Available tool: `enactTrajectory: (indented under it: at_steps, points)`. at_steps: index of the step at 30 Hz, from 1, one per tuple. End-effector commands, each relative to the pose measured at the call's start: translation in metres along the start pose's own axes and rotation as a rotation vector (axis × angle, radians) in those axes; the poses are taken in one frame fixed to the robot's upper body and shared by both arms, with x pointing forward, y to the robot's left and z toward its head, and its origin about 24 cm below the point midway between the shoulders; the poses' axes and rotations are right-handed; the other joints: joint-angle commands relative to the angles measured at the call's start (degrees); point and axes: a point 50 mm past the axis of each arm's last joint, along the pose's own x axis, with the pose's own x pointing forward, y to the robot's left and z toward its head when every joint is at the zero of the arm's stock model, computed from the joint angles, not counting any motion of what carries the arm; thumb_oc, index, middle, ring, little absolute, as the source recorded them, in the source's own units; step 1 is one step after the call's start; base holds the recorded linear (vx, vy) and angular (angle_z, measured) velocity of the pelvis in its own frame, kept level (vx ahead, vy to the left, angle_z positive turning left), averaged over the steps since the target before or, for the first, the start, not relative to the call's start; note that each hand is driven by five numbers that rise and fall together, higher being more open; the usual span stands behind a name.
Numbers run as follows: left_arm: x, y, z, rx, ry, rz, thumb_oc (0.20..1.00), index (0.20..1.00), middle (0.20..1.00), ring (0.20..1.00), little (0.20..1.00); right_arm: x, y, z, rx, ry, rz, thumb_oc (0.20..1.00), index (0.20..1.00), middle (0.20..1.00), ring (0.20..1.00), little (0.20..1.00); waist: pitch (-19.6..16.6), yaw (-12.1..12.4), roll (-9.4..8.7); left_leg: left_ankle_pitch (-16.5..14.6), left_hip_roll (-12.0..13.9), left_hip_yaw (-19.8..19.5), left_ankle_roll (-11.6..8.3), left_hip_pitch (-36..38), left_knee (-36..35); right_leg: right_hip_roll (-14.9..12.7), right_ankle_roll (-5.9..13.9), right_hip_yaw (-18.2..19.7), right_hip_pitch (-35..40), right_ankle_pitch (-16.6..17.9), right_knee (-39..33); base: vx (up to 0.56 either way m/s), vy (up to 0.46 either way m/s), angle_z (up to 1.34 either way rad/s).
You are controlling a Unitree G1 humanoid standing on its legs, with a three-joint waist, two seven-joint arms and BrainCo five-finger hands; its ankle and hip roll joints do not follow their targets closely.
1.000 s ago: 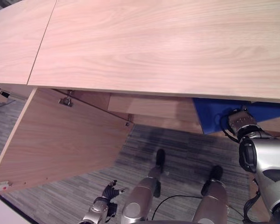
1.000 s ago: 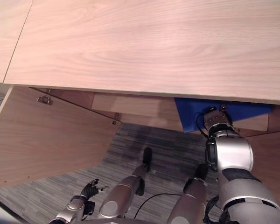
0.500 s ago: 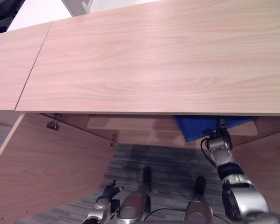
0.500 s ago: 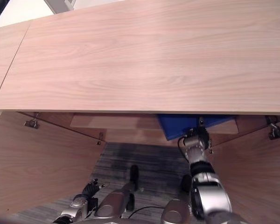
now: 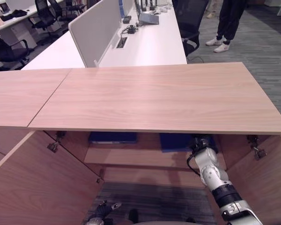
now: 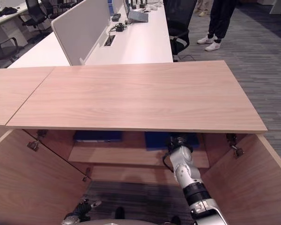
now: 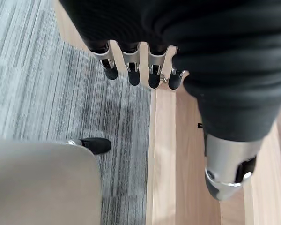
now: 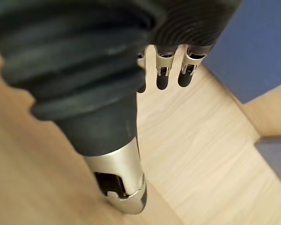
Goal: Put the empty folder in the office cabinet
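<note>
Cabinet top (image 5: 159,96) overhangs folder (image 5: 175,141) beside right hand (image 8: 171,70) on shelf (image 5: 140,157).

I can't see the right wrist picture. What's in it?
The robot's right hand hangs with straight fingers, holding nothing, over a light wooden shelf. A blue folder lies flat on the shelf just to the right of the fingers.

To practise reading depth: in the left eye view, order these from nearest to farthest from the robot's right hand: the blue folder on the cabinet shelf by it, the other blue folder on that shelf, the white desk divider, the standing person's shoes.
1. Blue folder, beside the right hand.
2. Other blue folder, further left on the shelf.
3. White desk divider, beyond the cabinet top, left.
4. Person's shoes, far back on the carpet.
</note>
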Motion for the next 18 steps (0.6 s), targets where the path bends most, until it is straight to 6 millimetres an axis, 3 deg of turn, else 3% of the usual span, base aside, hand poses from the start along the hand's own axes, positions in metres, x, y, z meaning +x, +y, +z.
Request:
enactTrajectory:
  at_steps: [1, 14, 18]
  points:
    - [0.006, 0.010, 0.015, 0.091, -0.026, 0.023, 1.000, 1.000, 1.000, 1.000, 1.000, 0.014, 0.044, 0.046, 0.001, -0.197, 0.194, 1.000, 1.000, 1.000, 1.000, 1.000, 0.45, 2.09, -1.00, -7.24, 3.60, -1.72, -3.79, 5.57, 0.72, -2.56, 2.16, -1.95, -0.59, -4.20, 6.87, 0.01, -0.015, 0.03]
    - [0.006, 0.014, 0.014, 0.058, -0.015, 0.037, 1.000, 1.000, 1.000, 1.000, 1.000, 0.008, 0.024, 0.026, 0.022, -0.128, 0.108, 1.000, 1.000, 1.000, 1.000, 1.000, 0.18, 1.76, -1.05, -7.78, 3.80, -2.18, -3.47, 6.22, 0.72, -2.47, 2.10, -1.94, -0.22, -4.80, 7.38, 0.00, -0.001, 0.00]
    - [0.006, 0.013, 0.016, 0.046, -0.024, 0.037, 1.000, 1.000, 1.000, 1.000, 1.000, 0.002, 0.008, 0.011, -0.117, -0.075, 0.061, 1.000, 1.000, 1.000, 1.000, 1.000, 0.19, 1.70, -1.09, -7.90, 3.79, -2.27, -3.35, 6.49, 0.72, -2.49, 2.08, -2.10, 0.10, -5.11, 7.66, 0.00, -0.005, 0.02]
